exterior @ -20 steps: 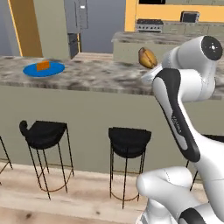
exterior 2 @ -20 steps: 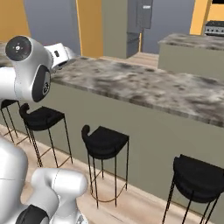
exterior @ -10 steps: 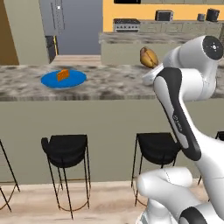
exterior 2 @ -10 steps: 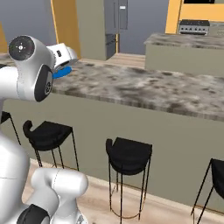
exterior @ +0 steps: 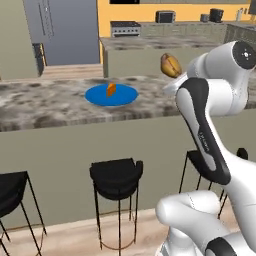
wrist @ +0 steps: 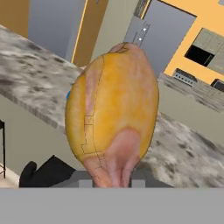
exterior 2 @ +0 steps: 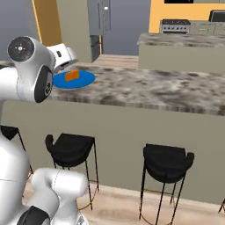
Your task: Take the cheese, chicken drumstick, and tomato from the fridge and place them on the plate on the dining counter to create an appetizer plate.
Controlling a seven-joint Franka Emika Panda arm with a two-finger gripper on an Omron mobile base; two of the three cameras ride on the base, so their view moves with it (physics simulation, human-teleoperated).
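The drumstick (wrist: 113, 113) sits in the gripper (exterior: 170, 75), held at its paler bone end with the jaws closed to a narrow gap around it; in the left base view it rides above the far right part of the dining counter (exterior: 45, 107), well apart from the plate (exterior: 111, 95). The cheese (exterior: 111, 89) already lies on the plate, near its centre. The step in hand is judged to be item 2 of 3: carrying the drumstick to the plate. The tomato is judged still to be fetched from the fridge (exterior: 62, 31), which stands closed in the background beyond the counter. The next move calls for swinging the drumstick left over the counter until it hangs above a bare part of the plate beside the cheese, lowering it close to the surface, then opening the jaws; release from height risks the rounded piece rolling off the plate. The left base view shows the drumstick and the plate together, so their separation can be read there. The right base view shows the plate (exterior 2: 81, 81) and the cheese (exterior 2: 72, 75) just beyond the arm's wrist. The hand view shows the drumstick surface at close range, with the counter (wrist: 183, 148) behind it and black stools (exterior: 116, 176) along the near side in both base views.
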